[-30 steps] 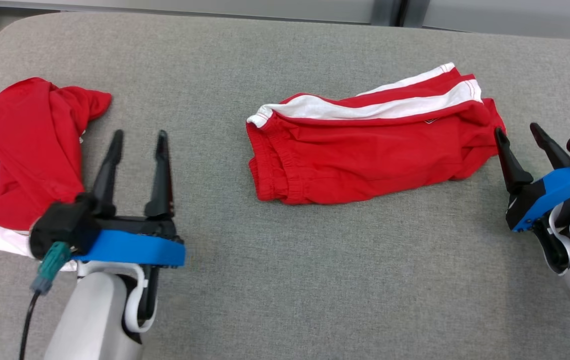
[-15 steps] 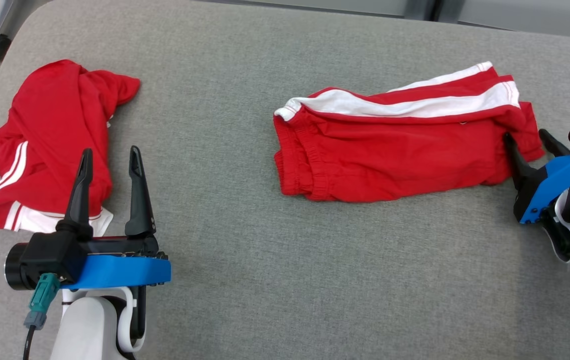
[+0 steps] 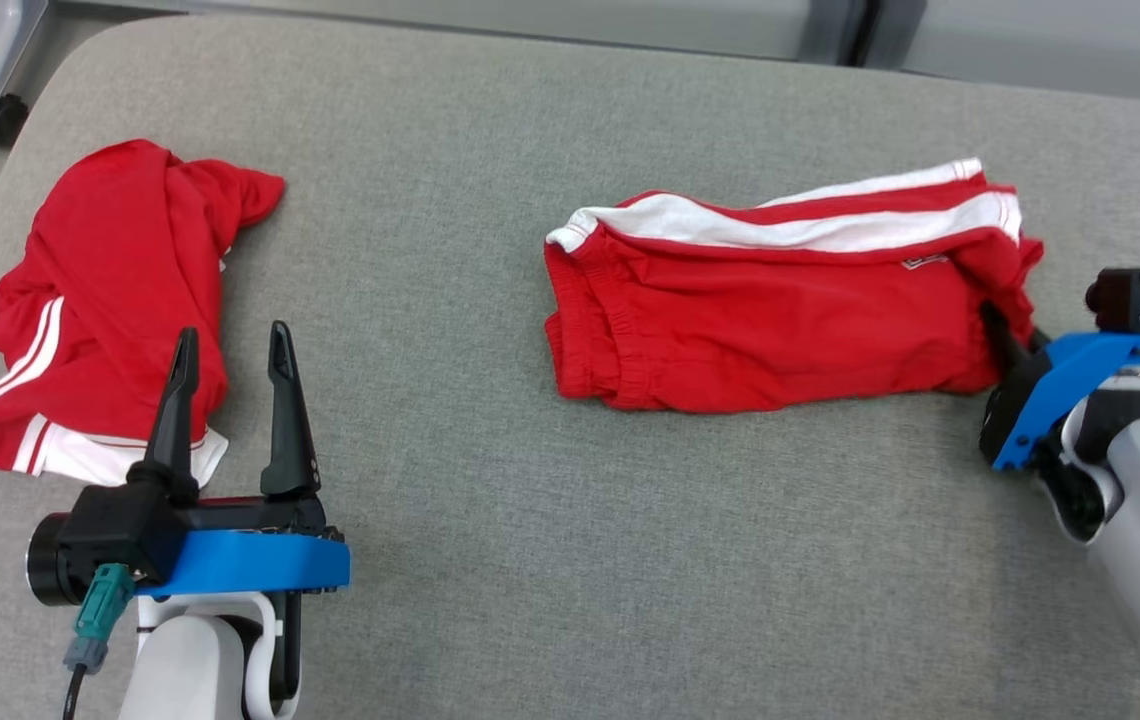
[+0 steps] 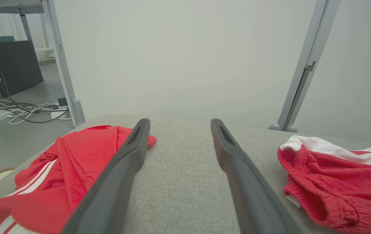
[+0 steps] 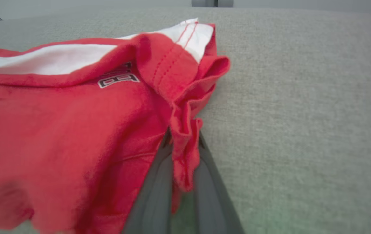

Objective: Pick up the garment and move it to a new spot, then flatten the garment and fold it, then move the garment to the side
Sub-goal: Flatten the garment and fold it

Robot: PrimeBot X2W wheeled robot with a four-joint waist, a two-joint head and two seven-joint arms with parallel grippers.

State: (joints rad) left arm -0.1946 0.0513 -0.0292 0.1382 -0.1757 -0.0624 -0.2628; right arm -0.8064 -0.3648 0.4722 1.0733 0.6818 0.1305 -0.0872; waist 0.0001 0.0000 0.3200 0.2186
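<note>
Right wrist view, 6 o'clock: right claw [image 5: 183, 143] nipped almost fully shut on a bunched fold of hem at the corner of the red shorts [image 5: 58, 113], cloth puckered between the two dark fingers [image 5: 156, 188] and spilling over their tips. Head view, 3 o'clock: same right claw [image 3: 1010, 335] tucked against the right end of the red shorts [image 3: 770, 320], folded lengthwise on the grey tabletop [image 3: 530, 560] toward 2 o'clock, with white stripes [image 3: 800, 232] along the far edge and the elastic waistband [image 3: 580, 320] at the left end. At 8 o'clock, left claw [image 3: 233, 335] spread wide with nothing between its fingers, just beside a second, crumpled red garment [image 3: 110, 290] at 9 o'clock, well apart from the shorts. Judging by the neat fold, probably the start of carrying the piece aside. Raise the gripped end only a little, then draw low and steady along the length, so the layers trail flat instead of peeling open. Only a thin pinch on one corner, so watch for the hem sliding out; regrip deeper if the cloth thins. Small black-and-white logo patch [image 5: 117, 79] just under the white stripe near the gripped corner, characters too blurred to read; no other writing legible.
</note>
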